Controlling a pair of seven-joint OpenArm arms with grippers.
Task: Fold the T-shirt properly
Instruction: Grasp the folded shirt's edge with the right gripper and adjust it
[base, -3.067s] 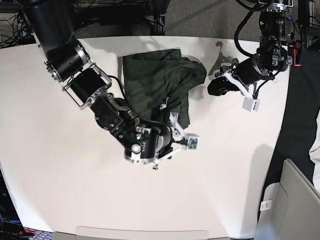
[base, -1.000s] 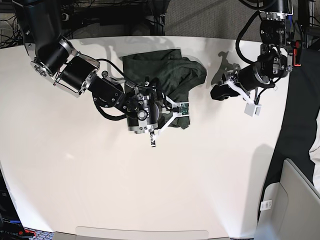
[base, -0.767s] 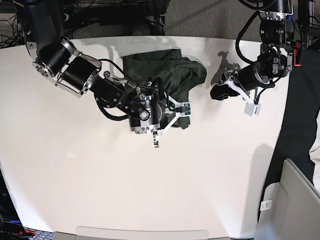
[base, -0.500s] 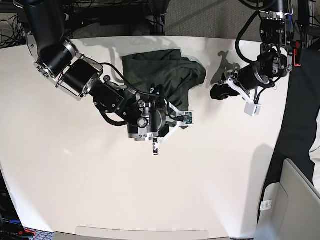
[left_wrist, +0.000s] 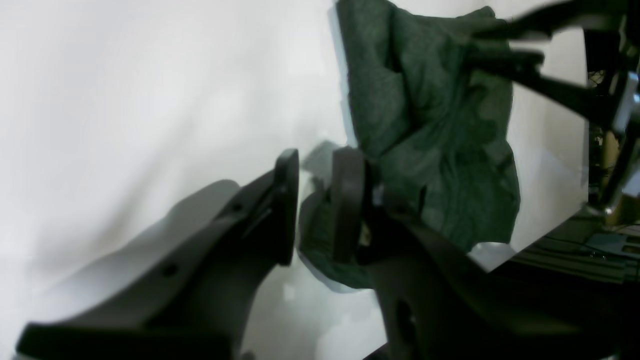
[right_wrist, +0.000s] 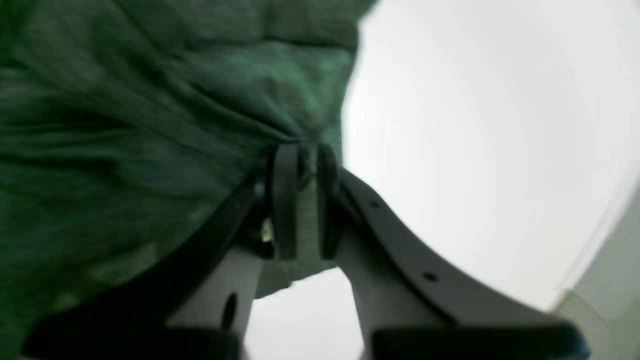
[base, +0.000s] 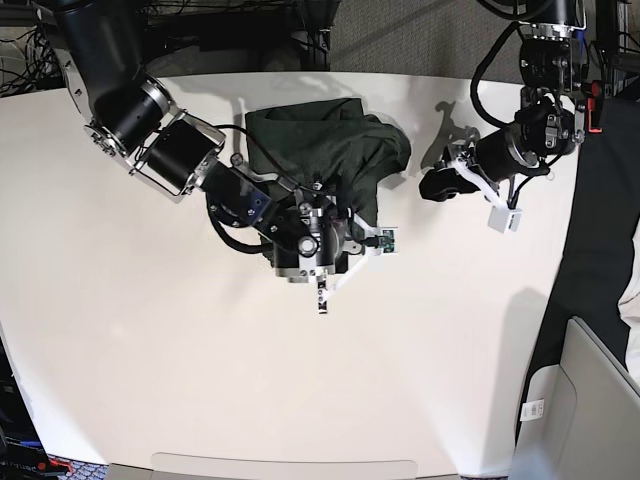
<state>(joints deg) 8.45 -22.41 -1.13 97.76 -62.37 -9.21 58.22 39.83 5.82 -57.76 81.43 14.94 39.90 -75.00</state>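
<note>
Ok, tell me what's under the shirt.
Only the white table shows around the shirt. The right claw hovers shut above it, near its edge. Anything beneath the bunched fabric is hidden.

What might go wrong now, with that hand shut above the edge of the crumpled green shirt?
1. The right hand pinches only a thin bit of the T-shirt near its edge; it might slip out when pulled.
2. The shirt lies bunched, so lifting could drag several layers.
3. The left hand hangs beside it, holding nothing down.

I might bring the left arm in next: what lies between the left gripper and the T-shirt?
Only bare white table: in the base view nothing lies between the left gripper and the T-shirt.
</note>
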